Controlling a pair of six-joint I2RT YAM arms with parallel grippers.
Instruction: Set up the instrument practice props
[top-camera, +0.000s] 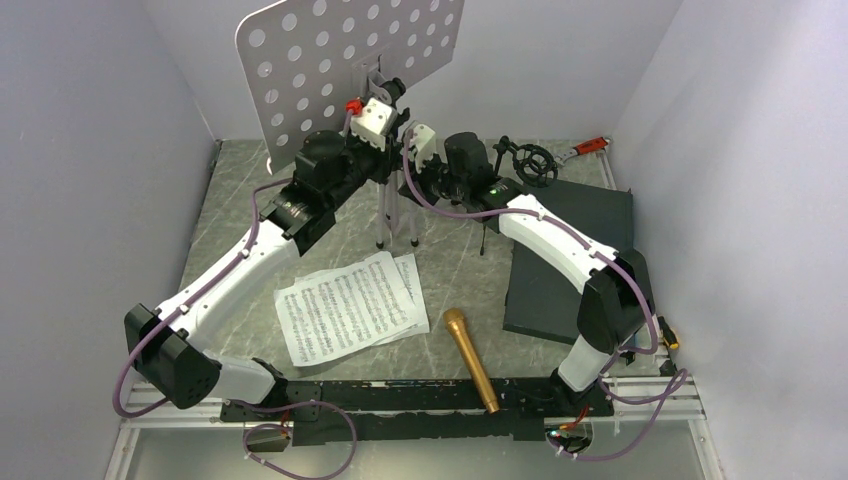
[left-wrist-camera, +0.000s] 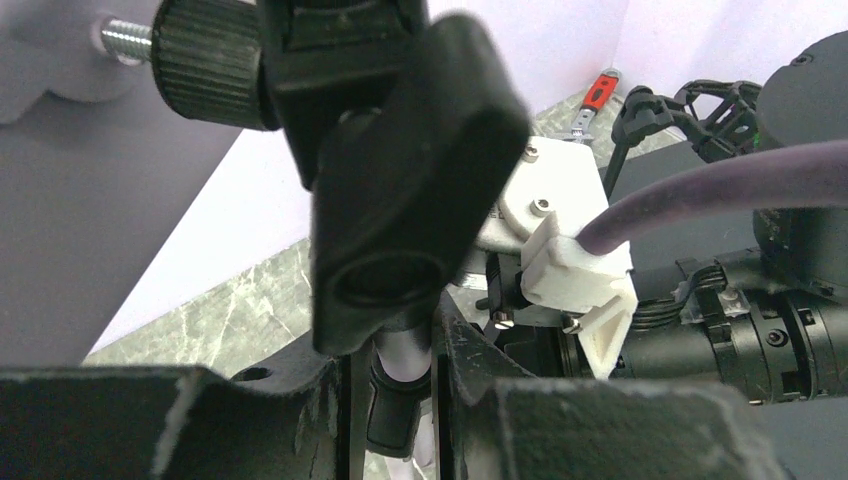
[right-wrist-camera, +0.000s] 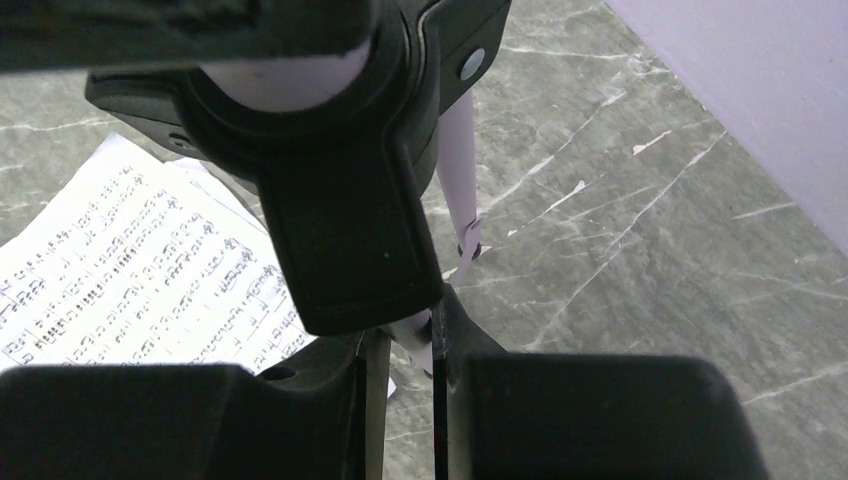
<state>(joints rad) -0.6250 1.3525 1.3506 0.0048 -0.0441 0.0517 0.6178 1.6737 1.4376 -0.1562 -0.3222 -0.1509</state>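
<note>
- Two grippers hold the stand (top-camera: 350, 60), which is upright at the far side of the table (top-camera: 230, 200). The left gripper (left-wrist-camera: 395, 400) is clamped on its pale pole (left-wrist-camera: 402, 350) under the black knob (left-wrist-camera: 400, 180). The right gripper (right-wrist-camera: 410, 370) is clamped lower down, under a black collar (right-wrist-camera: 340, 230).
- The stand is probably light but top-heavy, with a broad holed top high on thin legs, so it may tip. The smooth pole may slip, so grip close to a collar.
- The sheets (top-camera: 350, 305) lie flat and overlapping mid-table. They look thin and floppy and are best lifted by an edge.
- The mic (top-camera: 472, 358) lies at the near edge. It is round and smooth and may roll, so take it mid-body.
- The mic stand (top-camera: 530, 163) sits far right, untouched.
</note>
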